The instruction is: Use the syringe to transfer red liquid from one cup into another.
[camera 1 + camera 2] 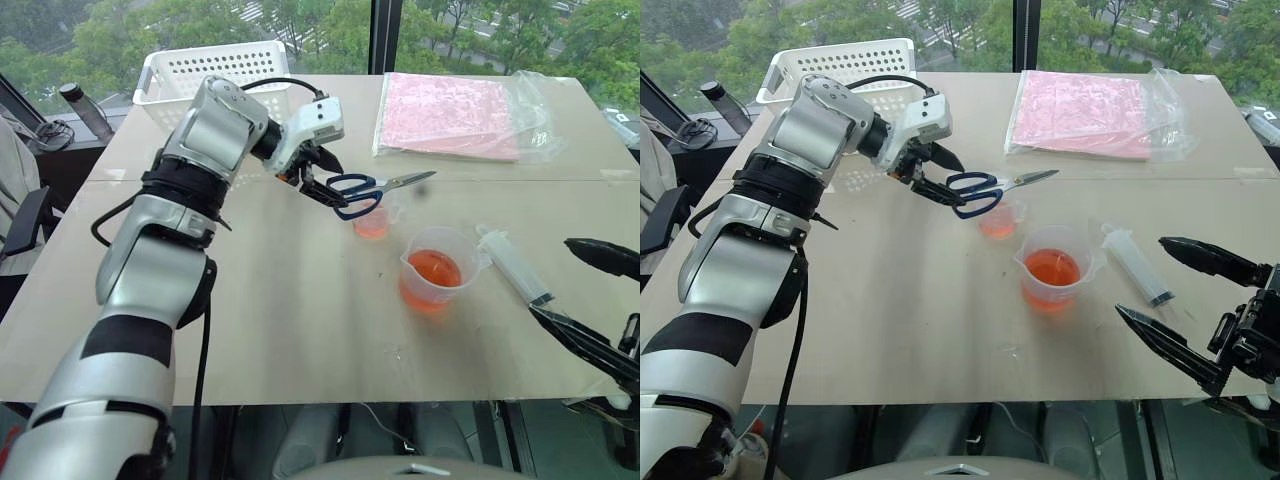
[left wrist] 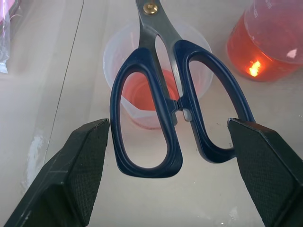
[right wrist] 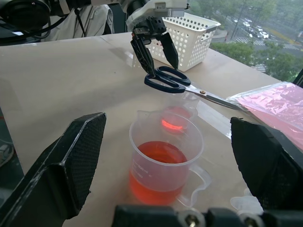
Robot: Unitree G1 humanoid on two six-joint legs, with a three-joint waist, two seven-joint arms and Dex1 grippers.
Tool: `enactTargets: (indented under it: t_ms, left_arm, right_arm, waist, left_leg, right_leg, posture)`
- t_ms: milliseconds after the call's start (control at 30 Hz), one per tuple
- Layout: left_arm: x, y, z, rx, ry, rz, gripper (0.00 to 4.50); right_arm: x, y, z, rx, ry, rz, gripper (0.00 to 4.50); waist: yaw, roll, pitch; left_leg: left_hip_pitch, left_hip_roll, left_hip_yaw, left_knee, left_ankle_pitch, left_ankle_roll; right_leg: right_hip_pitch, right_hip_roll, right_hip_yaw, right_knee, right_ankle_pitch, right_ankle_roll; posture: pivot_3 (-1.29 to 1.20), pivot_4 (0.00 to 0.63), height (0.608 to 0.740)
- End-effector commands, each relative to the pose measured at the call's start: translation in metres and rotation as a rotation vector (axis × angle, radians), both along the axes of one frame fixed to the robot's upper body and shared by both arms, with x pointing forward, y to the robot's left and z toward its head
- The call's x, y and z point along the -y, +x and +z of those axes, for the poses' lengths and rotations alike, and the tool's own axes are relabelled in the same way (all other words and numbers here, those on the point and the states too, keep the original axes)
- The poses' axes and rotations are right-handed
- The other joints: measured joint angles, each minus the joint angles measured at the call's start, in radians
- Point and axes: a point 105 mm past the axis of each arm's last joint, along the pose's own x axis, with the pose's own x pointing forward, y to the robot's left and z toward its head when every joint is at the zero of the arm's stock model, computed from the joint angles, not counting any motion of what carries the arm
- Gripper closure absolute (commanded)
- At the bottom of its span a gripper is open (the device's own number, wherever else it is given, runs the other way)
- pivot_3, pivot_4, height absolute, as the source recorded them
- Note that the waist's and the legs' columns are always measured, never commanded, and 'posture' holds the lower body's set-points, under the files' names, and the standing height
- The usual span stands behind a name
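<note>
The syringe lies empty on the table, right of the larger spouted cup, which holds red liquid. The small cup stands just beyond it with a little red liquid in its bottom. My left gripper hangs over the small cup, its wide-set fingertips clamped on the outer handles of blue scissors, held level in the air with the blades pointing right. My right gripper stands open at the table's front right, its fingers well above the table without touching the syringe.
A white perforated basket stands at the back left. A clear bag of pink sheets lies at the back right. A seam crosses the beige table, whose front edge runs close to my right gripper.
</note>
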Motion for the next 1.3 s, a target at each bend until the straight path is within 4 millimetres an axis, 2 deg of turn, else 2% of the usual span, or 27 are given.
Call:
enactTargets:
  t_ms: [33,67,133,233,633,833,967,1300]
  left_arm:
    - [0.004,-0.004,0.017,0.043,-0.023,-0.034,0.45]
    - [0.005,-0.004,0.016,0.038,-0.022,-0.038,0.45]
    - [0.006,-0.005,0.014,0.033,-0.021,-0.042,0.95]
    - [0.007,-0.005,0.015,0.036,-0.021,-0.044,2.07]
    - [0.004,0.001,0.013,0.056,-0.015,-0.004,2.07]
    - [-0.006,0.001,0.024,0.016,-0.062,0.048,2.07]
    - [-0.012,0.003,0.017,0.013,-0.024,0.079,2.07]
    - [-0.009,0.004,0.006,-0.011,0.007,0.108,2.07]
  right_arm:
    - [-0.003,-0.004,0.006,0.043,-0.016,0.004,0.0]
    - [-0.003,-0.003,0.006,0.042,-0.016,0.003,0.0]
    - [-0.003,-0.003,0.005,0.039,-0.017,0.001,0.0]
    - [-0.003,-0.004,0.005,0.036,-0.017,-0.002,0.0]
    - [-0.002,-0.005,0.003,0.028,-0.02,-0.01,0.0]
    - [-0.003,-0.006,0.002,0.024,-0.022,-0.014,0.0]
    - [-0.003,-0.005,0.001,0.021,-0.023,-0.009,0.0]
    - [-0.002,-0.005,0.002,0.024,-0.028,0.002,0.0]
  waist:
    - [0.0,0.0,0.0]
    - [0.0,0.0,0.0]
    - [0.0,0.0,0.0]
    - [0.0,0.0,0.0]
    - [0.0,0.0,0.0]
    - [-0.001,0.0,0.0]
    - [-0.001,0.0,0.0]
    - [-0.001,0.0,0.0]
  left_leg:
    - [0.0,0.0,0.0,0.0,0.0,0.0]
    - [0.0,0.0,0.0,0.0,0.0,0.0]
    - [0.0,0.0,0.0,0.0,0.0,0.0]
    - [0.0,0.0,0.0,0.0,0.0,0.0]
    - [0.0,0.0,0.0,0.0,0.0,0.0]
    - [0.0,0.0,0.0,0.001,0.0,0.0]
    - [0.0,0.0,0.0,0.001,0.0,0.0]
    - [0.0,0.0,0.0,0.002,0.0,0.0]
  right_leg:
    - [0.0,0.0,0.0,0.0,0.0,0.0]
    - [0.0,0.0,0.0,0.0,0.0,0.0]
    - [0.0,0.0,0.0,0.0,0.0,0.0]
    - [0.0,0.0,0.0,0.0,0.0,0.0]
    - [0.0,0.0,0.0,0.001,0.0,0.0]
    - [0.0,0.0,0.0,0.001,0.0,0.0]
    - [0.0,0.0,0.0,0.001,0.0,0.0]
    - [0.0,0.0,0.0,0.002,0.0,0.0]
  posture:
    - [0.0,0.15,0.74]
    - [0.0,0.15,0.74]
    - [0.0,0.15,0.74]
    - [0.0,0.15,0.74]
    - [0.0,0.15,0.74]
    - [0.0,0.15,0.74]
    - [0.0,0.15,0.74]
    - [0.0,0.15,0.74]
